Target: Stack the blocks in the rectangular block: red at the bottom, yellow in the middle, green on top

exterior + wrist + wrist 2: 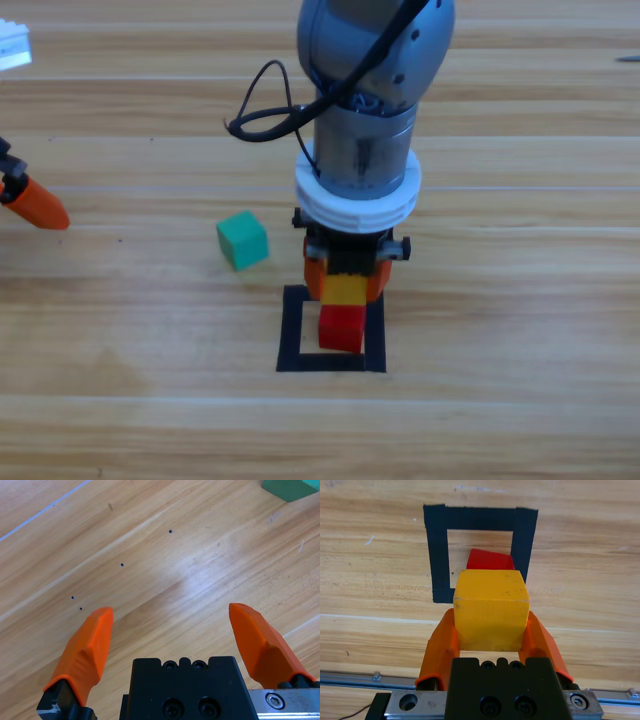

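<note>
**Yellow cube held over the red one**

The right hand (345, 283) is clamped on the yellow cube (344, 291), one orange jaw pressed to each side, holding it just above the red cube (342, 328) — whether the two touch, I cannot tell. Red sits inside the black tape outline (292, 330) on the bench (500, 400). The green cube (243, 240) lies on the wood just left of the outline. The left hand (35, 205) waits at the far left edge — jaws spread wide, gripping nothing.
</note>
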You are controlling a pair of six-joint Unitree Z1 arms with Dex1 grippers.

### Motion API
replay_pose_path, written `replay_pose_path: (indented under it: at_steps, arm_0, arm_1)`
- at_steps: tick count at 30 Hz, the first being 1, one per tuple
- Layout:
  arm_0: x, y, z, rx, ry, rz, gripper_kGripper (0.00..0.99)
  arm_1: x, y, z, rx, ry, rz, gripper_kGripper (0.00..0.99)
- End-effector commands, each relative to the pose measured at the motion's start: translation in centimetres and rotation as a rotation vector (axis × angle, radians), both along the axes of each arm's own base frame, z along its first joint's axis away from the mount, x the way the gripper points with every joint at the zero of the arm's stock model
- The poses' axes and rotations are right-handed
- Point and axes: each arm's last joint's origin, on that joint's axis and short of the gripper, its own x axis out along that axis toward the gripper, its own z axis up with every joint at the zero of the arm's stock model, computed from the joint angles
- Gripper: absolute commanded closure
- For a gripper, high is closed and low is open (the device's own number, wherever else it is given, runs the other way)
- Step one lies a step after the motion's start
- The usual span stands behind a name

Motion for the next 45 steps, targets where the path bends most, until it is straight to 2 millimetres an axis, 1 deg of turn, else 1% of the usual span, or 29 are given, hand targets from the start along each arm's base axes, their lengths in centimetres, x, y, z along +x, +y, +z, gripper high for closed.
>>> replay_pose_path:
  at_steps: [1,4,7,10,12,14,15,19,23,25,30,35,41,45]
  arm_0:
    - [0.5,-2.0,-1.5,-0.006,0.047,-0.08,0.0]
    - [0.4,-2.5,-1.7,0.001,0.054,-0.103,0.0]
    - [1.2,-3.6,-2.2,0.032,0.056,-0.147,0.0]
    - [2.7,-5.9,-2.9,0.079,0.059,-0.209,0.0]
    - [4.3,-8.2,-2.9,0.098,0.062,-0.263,0.0]
    - [5.7,-9.5,-2.3,0.096,0.082,-0.272,0.0]
    - [6.0,-9.7,-1.9,0.093,0.081,-0.266,0.0]
    - [5.2,-9.2,-0.5,0.069,0.063,-0.258,0.0]
    - [5.1,-6.4,-1.5,0.046,0.109,-0.184,0.0]
    - [4.9,-4.6,-1.8,0.031,0.125,-0.142,0.0]
    - [4.2,-2.7,-1.2,0.026,0.109,-0.108,0.0]
    - [4.2,-2.0,-1.1,0.024,0.106,-0.1,0.0]
    - [4.1,-2.0,-1.5,0.015,0.106,-0.104,0.0]
    - [4.4,-2.1,-1.6,0.018,0.104,-0.104,0.0]
  arm_1:
    - [-0.7,1.3,-3.3,-0.054,0.049,0.011,0.97]
    - [-0.7,1.3,-3.5,-0.057,0.05,0.011,0.97]
    - [-0.7,1.3,-3.5,-0.06,0.051,0.009,0.97]
    - [-0.7,1.2,-3.5,-0.059,0.053,0.005,0.97]
    - [-0.8,1.2,-3.6,-0.064,0.06,0.0,0.97]
    - [-0.8,1.1,-3.4,-0.063,0.059,-0.002,0.97]
    - [-0.9,1.0,-3.4,-0.064,0.06,-0.003,0.97]
    - [-1.1,0.6,-2.9,-0.065,0.061,-0.011,0.97]
    - [-1.2,0.4,-3.1,-0.075,0.067,-0.017,0.97]
    - [-1.3,0.4,-3.2,-0.078,0.071,-0.022,0.97]
    - [-1.4,0.5,-3.0,-0.068,0.066,-0.021,0.97]
    - [-1.6,0.7,-2.9,-0.063,0.063,-0.017,0.97]
    - [-1.5,0.8,-2.9,-0.057,0.06,-0.031,0.97]
    - [-1.5,0.9,-2.6,-0.043,0.06,-0.05,0.97]
